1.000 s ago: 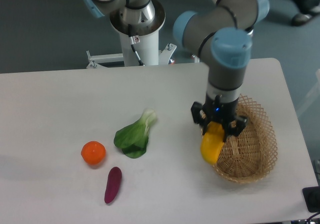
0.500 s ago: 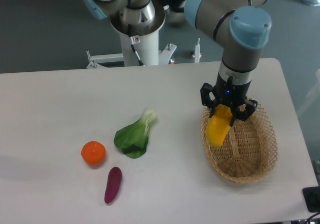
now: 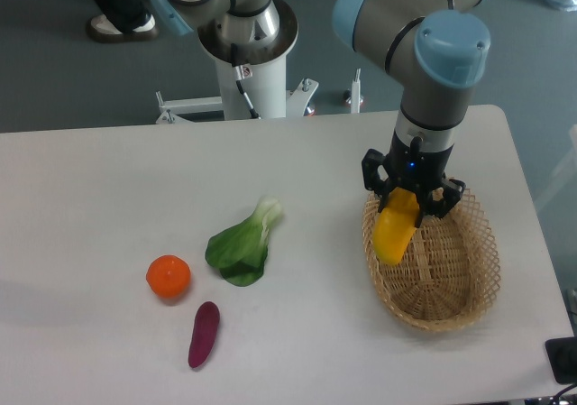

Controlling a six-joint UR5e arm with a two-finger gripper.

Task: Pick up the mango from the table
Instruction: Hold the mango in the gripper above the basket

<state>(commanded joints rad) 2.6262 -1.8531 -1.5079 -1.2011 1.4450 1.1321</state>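
- The gripper (image 3: 407, 208) is clamping the mango (image 3: 394, 231), hanging it over the basket (image 3: 451, 283), at three o'clock on the table (image 3: 90, 197).
- Pickup is looking done; next is calling for a steady hold.

We count one smooth yellow-orange oval mango (image 3: 394, 234), held in the gripper over the far-left part of the one woven tan wicker basket (image 3: 451, 283). Left of that basket we count one leafy green bok choy (image 3: 242, 245), and further left of the basket one round orange fruit (image 3: 169, 277). Below those two, still left of the basket, lies one slim dark purple vegetable (image 3: 204, 334) (an eggplant or sweet potato, we cannot tell which). That makes four pieces of produce. All are over one large white tabletop (image 3: 108, 188). We count one black two-finger gripper (image 3: 410, 202) above the basket's left rim.
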